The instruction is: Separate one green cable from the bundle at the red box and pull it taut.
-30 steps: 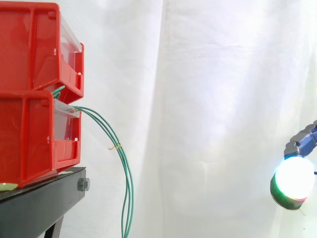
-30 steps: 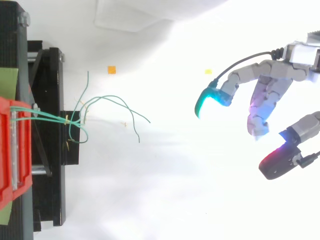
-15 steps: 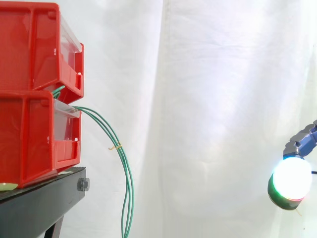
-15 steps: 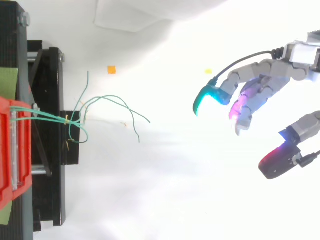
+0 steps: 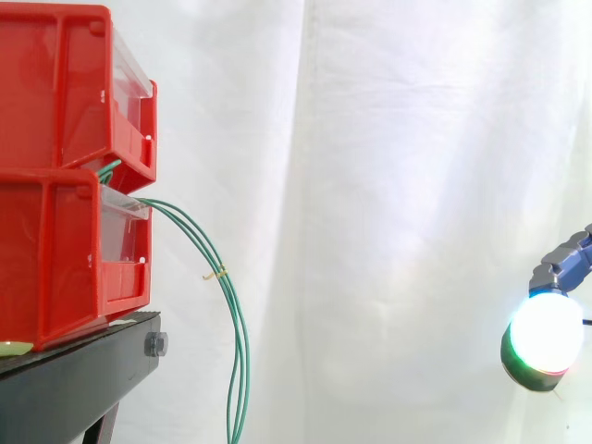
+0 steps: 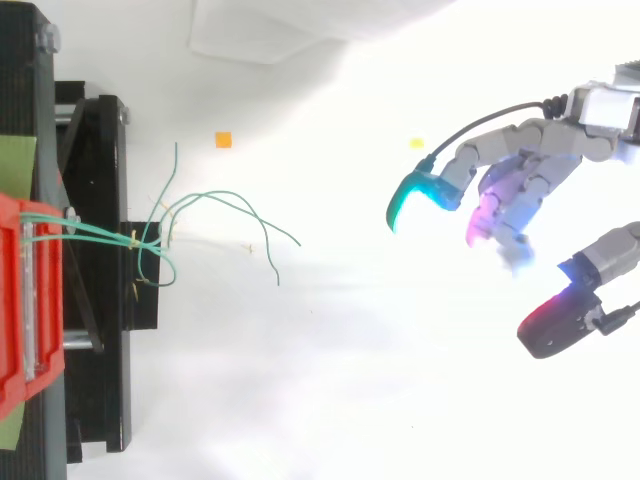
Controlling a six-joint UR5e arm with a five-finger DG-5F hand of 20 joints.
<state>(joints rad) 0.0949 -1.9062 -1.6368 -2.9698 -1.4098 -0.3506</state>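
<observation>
Several thin green cables (image 5: 231,305) come out between the two stacked red boxes (image 5: 65,176) at the left and hang down in a loose bundle, bound by a small tie. From above, the green cables (image 6: 215,197) spread in curved loose ends beyond the black stand (image 6: 100,300). My hand (image 6: 560,145) is far to the right of them, well apart, open with loosely bent fingers spread and nothing between them. In the side view one glowing fingertip (image 5: 546,338) sits low at the right edge.
A white curtain backs the scene. Small orange (image 6: 223,140) and yellow (image 6: 417,143) markers lie on the white floor between the cables and the hand. A wide stretch of floor separates the stand from the hand.
One finger with a magenta pad has stretched out toward the cables and then bent back a little. The hand has otherwise stayed in place and the cables have not moved.
</observation>
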